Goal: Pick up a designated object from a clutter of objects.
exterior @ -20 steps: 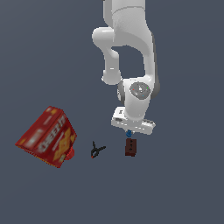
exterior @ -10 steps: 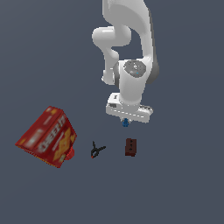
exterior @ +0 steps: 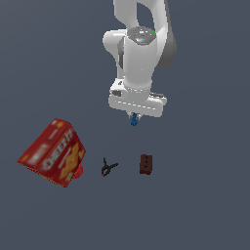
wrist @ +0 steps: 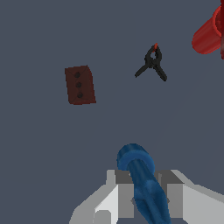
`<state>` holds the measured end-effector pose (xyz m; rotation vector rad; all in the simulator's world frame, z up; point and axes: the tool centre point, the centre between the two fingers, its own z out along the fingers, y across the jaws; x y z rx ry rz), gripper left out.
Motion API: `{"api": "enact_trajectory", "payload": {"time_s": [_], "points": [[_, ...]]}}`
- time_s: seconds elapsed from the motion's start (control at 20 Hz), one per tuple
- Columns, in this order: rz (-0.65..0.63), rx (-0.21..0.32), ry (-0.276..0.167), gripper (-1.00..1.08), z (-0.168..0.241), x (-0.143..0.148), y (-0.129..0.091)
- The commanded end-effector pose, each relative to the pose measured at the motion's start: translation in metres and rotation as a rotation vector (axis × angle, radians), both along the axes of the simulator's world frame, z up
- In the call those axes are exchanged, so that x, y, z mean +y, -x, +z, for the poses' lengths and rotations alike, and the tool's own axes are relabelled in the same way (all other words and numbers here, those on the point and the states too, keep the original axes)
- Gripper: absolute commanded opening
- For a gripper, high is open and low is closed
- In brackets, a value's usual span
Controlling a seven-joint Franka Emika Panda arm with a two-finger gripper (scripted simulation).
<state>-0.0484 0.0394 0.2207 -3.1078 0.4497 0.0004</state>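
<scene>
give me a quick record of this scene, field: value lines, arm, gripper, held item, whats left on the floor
arm: Franka Panda, wrist raised above the clutter
gripper: shut on the blue peg
blue peg: clamped between the fingers, lifted off the floor
brown block: on the floor, three holes on top, untouched
black clamp: on the floor between block and box
red cracker box: on the floor at the exterior view's left, tilted
</scene>
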Motion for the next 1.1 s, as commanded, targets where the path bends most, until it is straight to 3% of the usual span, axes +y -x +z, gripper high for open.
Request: {"api": "enact_trajectory", "payload": {"time_s": [0.0,0.6,1.05], "points": [[0.000,0.000,0.000,-1.00,0.023,-0.008,0.009],[0.000,0.000,-0.001,-1.00,0.127,-0.046,0.042],[-0.001,0.000,0.001,-1.00,0.170,-0.062,0.054]]}}
